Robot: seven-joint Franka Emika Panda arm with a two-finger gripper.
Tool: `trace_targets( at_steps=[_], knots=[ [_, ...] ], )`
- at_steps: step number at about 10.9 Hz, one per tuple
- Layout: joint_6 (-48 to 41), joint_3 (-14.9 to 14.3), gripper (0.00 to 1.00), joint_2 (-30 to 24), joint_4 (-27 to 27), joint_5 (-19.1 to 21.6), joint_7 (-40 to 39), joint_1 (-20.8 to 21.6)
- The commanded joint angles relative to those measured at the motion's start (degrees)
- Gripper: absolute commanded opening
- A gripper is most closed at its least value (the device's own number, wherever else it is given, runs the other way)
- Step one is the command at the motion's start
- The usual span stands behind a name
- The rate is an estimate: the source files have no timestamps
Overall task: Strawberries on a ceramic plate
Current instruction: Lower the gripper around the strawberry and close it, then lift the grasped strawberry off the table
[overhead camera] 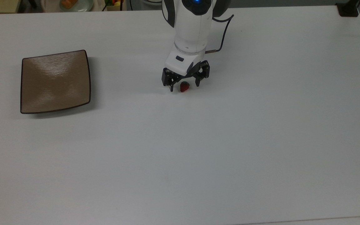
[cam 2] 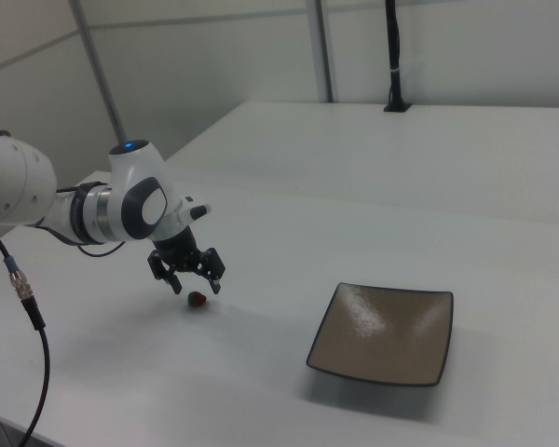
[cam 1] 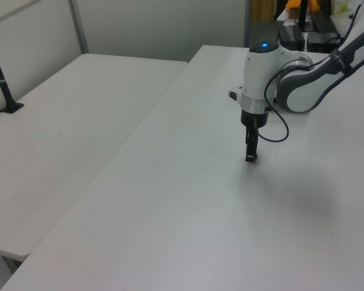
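A small red strawberry [overhead camera: 184,87] with a green cap lies on the white table [overhead camera: 198,150], and it shows too in the right view [cam 2: 197,298]. My gripper [overhead camera: 184,87] is open and lowered around it, one finger on each side, tips near the tabletop. In the left view the gripper [cam 1: 250,158] hangs straight down and hides the berry. In the right view the gripper [cam 2: 197,291] stands over the fruit. The square tan-brown ceramic plate [overhead camera: 55,81] with a dark rim sits far off at the top view's left, also seen bare in the right view [cam 2: 384,333].
A black cable [overhead camera: 225,28] runs from the arm across the table's far side. A black post base [overhead camera: 348,9] stands at the top view's upper right corner. A round pale dish with orange food [overhead camera: 70,3] lies beyond the table's far edge.
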Motion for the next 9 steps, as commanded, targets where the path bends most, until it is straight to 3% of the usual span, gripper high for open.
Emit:
trace_targets(
  at_steps=[1, 4, 6, 8, 9],
  knots=[
    [2.6, -0.1, 0.84, -0.1, -1.7, -1.1, -0.5, 0.5],
    [2.6, -0.1, 0.67, 0.3, -2.0, -2.3, -0.6, 0.6],
    [2.6, -0.1, 0.44, 0.3, -2.2, -2.5, -0.6, 0.6],
    [2.5, -0.1, 0.11, 0.2, -2.1, -2.6, -0.6, 0.6],
    [2.0, -0.1, 0.07, 0.1, -1.9, -2.6, -0.6, 0.6]
  ],
)
